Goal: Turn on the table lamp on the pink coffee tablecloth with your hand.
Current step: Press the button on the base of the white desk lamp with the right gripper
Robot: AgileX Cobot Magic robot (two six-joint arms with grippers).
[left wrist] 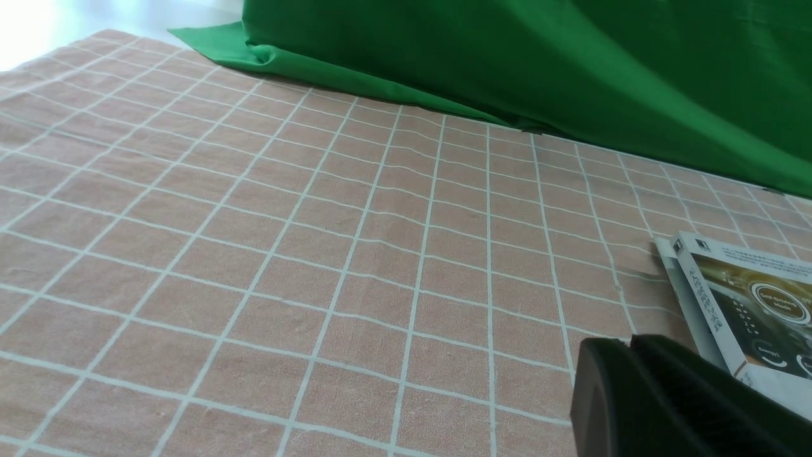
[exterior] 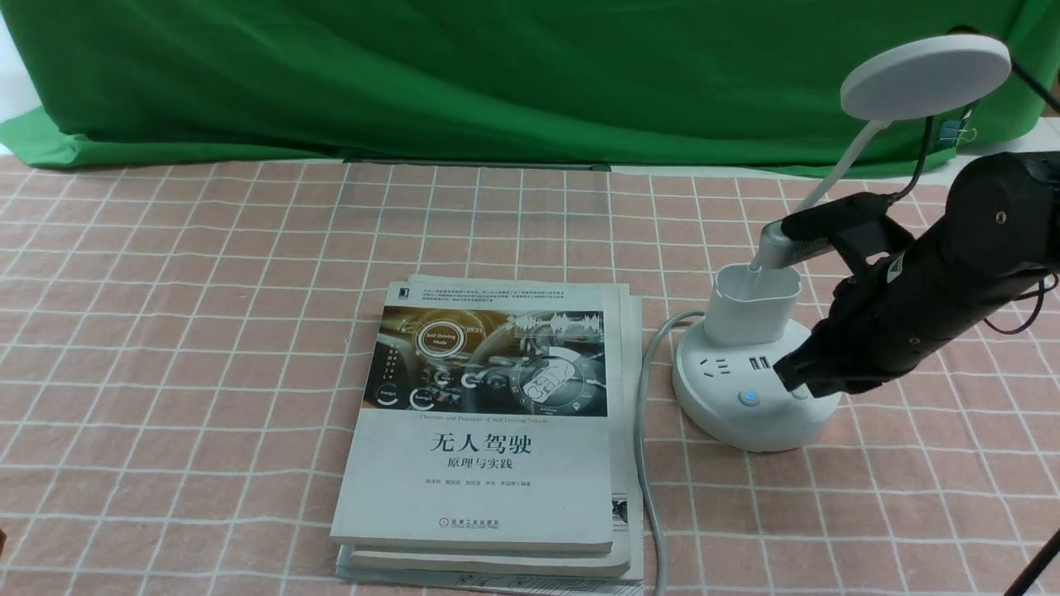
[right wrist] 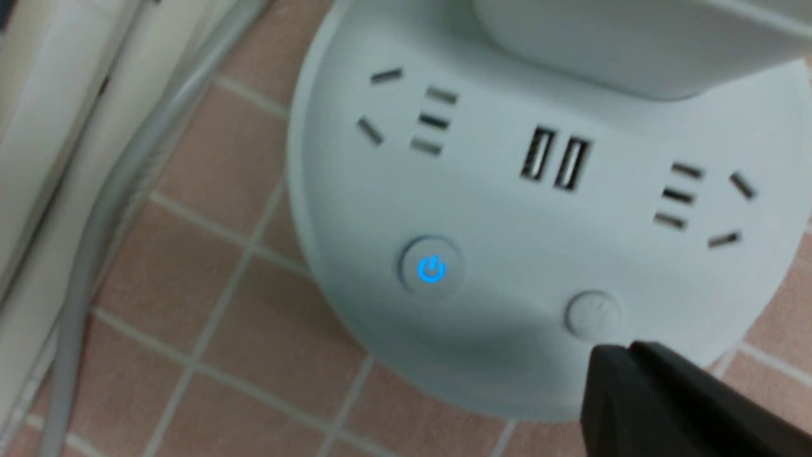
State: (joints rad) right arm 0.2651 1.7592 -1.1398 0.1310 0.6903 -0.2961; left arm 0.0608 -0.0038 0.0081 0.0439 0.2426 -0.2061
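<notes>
Both jaws of the right gripper (exterior: 788, 379) are seen pressed together, and nothing is held between them. The closed tip is poised low over the round base of the table lamp (exterior: 752, 319). The arm's long axis is laid from two o'clock down to eight o'clock across the front view.

Just off that tip, in the right wrist view, an unlit button (right wrist: 593, 314) is found, so near that contact cannot be confirmed or ruled out. From the front it is largely hidden under the tip. A second button, lit blue (exterior: 749, 397), is placed toward nine o'clock of the tip, a little apart.

The unlit button is judged to be the lamp's switch, so only a short press, downward and slightly forward, is thought to be needed. A drift toward nine o'clock would be risked onto the blue one.

The lamp is stood on the pink coffee tablecloth (exterior: 207, 331), at three o'clock of a stack of books (exterior: 489, 422), its neck bent up toward one o'clock.

The left gripper (left wrist: 631, 374) is seen closed and empty over bare cloth, well away; the right arm is plainly the nearer.
</notes>
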